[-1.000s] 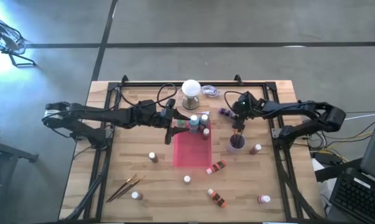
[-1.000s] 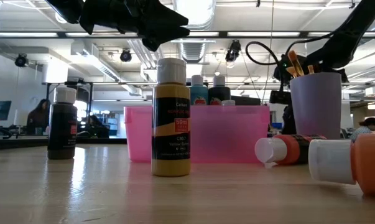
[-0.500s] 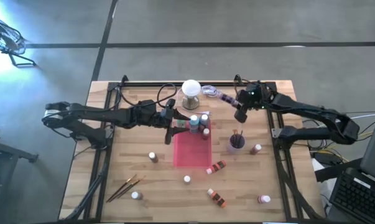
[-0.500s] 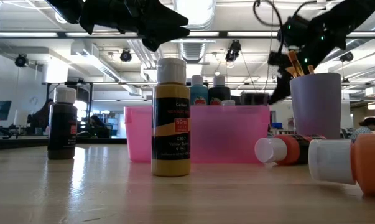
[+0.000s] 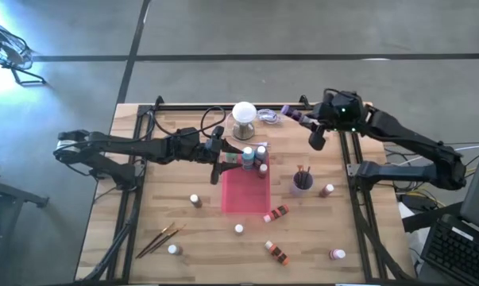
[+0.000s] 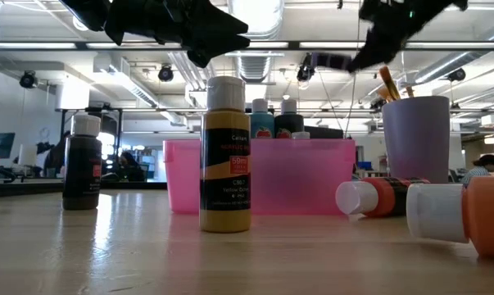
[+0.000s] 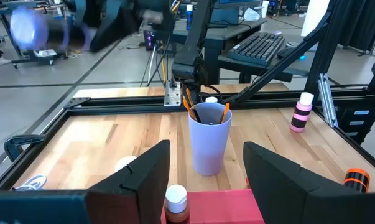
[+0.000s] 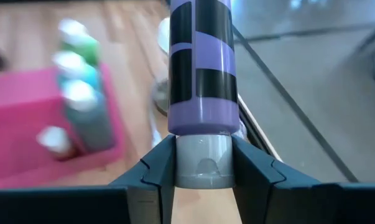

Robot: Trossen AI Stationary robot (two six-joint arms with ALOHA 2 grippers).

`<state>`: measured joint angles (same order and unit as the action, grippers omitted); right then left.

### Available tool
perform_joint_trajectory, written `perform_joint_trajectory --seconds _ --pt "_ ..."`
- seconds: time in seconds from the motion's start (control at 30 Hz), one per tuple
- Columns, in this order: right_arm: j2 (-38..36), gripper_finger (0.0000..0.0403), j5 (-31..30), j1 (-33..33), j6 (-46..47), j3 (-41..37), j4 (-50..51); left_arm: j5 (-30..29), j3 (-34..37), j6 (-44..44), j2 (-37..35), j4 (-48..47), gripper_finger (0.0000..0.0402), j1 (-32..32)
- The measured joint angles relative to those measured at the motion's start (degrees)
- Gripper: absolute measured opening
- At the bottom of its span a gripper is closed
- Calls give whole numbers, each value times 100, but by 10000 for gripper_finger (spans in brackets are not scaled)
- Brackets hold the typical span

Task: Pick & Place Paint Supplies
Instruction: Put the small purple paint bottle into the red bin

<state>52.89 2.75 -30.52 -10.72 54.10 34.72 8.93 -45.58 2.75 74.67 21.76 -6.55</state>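
High view: one purple bottle (image 5: pixel 291 115) is clamped by its cap in the right gripper (image 5: pixel 303 120), above the table's far right. Four bottles stand in the pink tray (image 5: pixel 245 195); seven sit loose nearby. The left gripper (image 5: pixel 222 161) hovers, jaws parted, empty.

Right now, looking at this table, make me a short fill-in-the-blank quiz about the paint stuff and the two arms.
1. The right gripper is clamped on a ____ paint bottle.
2. The brushes standing upright sit in a lilac ____.
3. The left gripper hovers at the far end of the ____ tray.
4. Two more brushes lie flat on the ____.

Missing words: purple; cup; pink; table
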Motion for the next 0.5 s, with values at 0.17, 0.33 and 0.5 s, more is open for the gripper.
perform_joint_trajectory --seconds 0.17,0.33,0.5 --pt "179 110 -17 805 -137 938 629 0 0 2 0 0 209 -1" --pt "470 110 -933 1725 -469 1719 1374 0 0 2 0 0 209 0" --pt "781 110 -1925 2435 -653 2102 1873 0 0 1 0 0 209 0"
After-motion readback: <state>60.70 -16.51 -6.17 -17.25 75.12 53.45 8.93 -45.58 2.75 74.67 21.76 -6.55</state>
